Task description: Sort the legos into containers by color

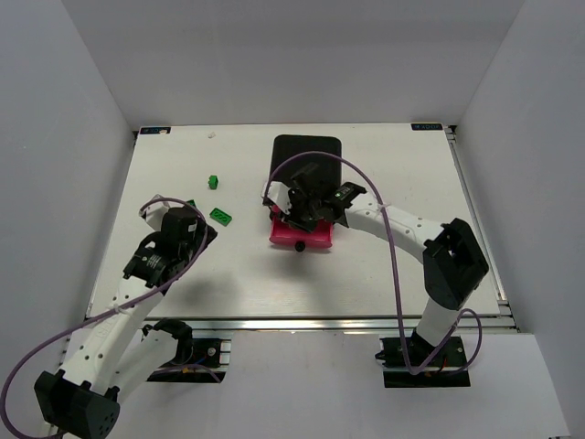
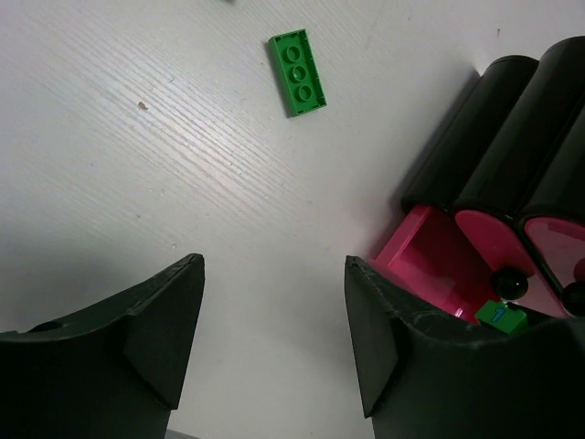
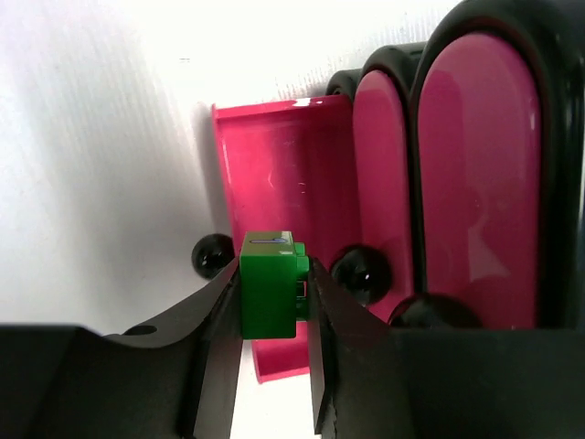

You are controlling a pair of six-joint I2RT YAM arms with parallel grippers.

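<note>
Right jaws clamp a green lego (image 3: pixel 268 283) over the pulled-out pink drawer (image 3: pixel 274 155); left jaws hang apart over the counter (image 2: pixel 137 183), near a flat green lego (image 2: pixel 297 72). Release appears to be in hand: next, the right jaws should part, keeping inside the drawer's walls.

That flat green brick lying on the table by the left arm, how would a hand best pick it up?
Pinch the flat green brick across its narrow width, on its two long edges, coming straight down from above. It lies studs-down on the table, so only its thin sides can be squeezed. The open left hand looks nearest.
</note>
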